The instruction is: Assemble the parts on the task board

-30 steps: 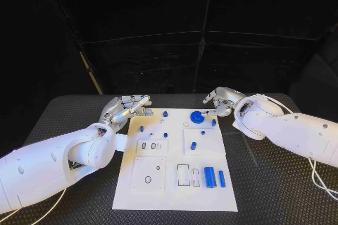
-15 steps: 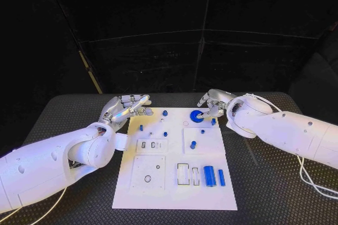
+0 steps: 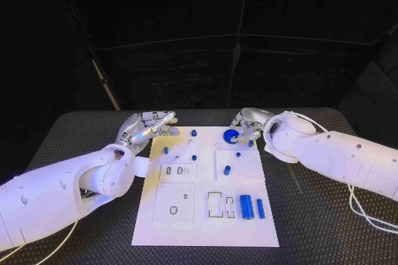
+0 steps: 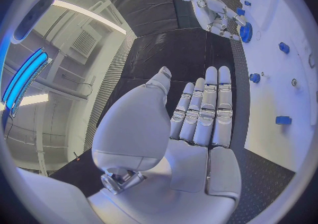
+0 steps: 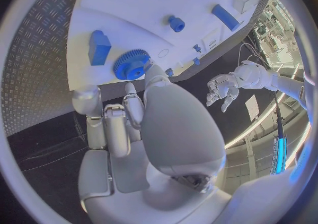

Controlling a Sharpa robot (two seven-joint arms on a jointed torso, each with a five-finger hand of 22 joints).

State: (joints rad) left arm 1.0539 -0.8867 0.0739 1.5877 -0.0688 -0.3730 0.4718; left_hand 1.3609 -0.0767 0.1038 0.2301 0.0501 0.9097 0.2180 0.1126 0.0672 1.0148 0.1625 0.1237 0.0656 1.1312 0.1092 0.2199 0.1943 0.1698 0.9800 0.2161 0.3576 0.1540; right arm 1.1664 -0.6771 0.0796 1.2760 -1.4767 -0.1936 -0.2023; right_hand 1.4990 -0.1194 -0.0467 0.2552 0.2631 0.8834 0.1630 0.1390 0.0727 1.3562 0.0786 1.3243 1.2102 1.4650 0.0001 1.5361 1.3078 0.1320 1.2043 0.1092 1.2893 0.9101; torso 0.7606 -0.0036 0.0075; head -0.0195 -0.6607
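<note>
Near the upper middle of the head view, the right robot hand (image 3: 246,127) touched the blue toothed plastic gear (image 3: 230,136) on the white task board (image 3: 207,230), not visibly gripping it. The left robot hand (image 3: 149,127) hovered released. Two blue bars (image 3: 252,207) apparently awaited fitting.

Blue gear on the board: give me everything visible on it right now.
The gear is a small blue toothed wheel, plastic by its look, with fine teeth round the rim and a raised hub with a centre hole. It lies flat near the far edge of the board, beside a blue block. The right hand is right at it, fingers at its rim; whether they actually grip it cannot be told.
</note>
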